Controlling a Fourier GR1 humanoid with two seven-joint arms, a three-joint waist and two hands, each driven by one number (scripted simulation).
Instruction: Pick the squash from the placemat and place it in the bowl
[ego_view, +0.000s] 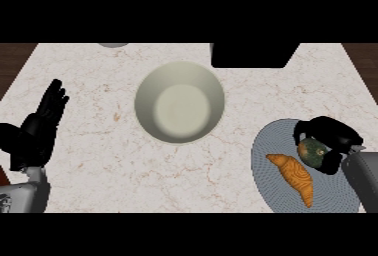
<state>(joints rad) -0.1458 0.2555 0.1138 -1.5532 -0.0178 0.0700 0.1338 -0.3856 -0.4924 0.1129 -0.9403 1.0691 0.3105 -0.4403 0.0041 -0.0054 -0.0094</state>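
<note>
A green and orange squash (312, 152) lies on the round grey-blue placemat (277, 187) at the right. My right hand (329, 136) is over it, fingers and thumb curled round the squash and hiding part of it. An orange croissant (293, 177) lies on the placemat just left of the squash. The pale cream bowl (179, 101) stands in the middle of the marble counter, with nothing inside. At the left edge my left hand (38, 127) rests open, fingers up, away from all of these.
A black box-like object (253, 54) stands at the counter's far edge, right of the bowl. A small grey round thing (113, 44) peeks in at the far edge. Dark wood shows beyond the counter's left and right corners.
</note>
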